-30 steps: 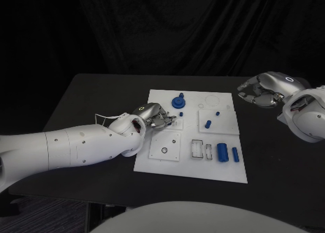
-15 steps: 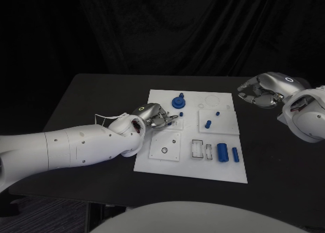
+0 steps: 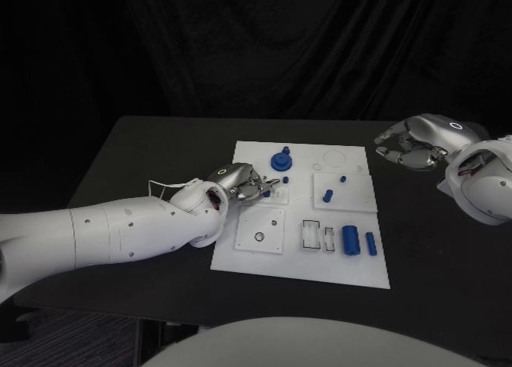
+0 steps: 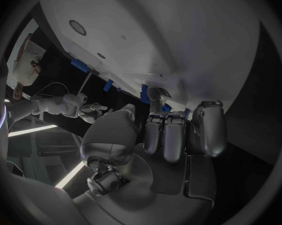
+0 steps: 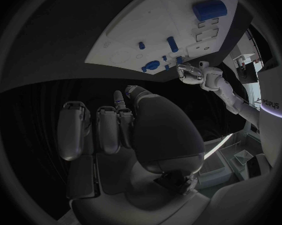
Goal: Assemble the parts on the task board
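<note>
Left hand (image 3: 247, 183) pinches a small blue peg (image 3: 267, 193) over the task board (image 3: 300, 267); right hand (image 3: 415, 145), clenched on nothing, hovers well apart.

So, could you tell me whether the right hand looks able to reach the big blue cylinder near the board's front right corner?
Probably yes. The right hand hovers off the task board's far right edge, the big blue cylinder lies uncovered on that same side, and the left hand is busy further left, so nothing appears to block the way.
</note>
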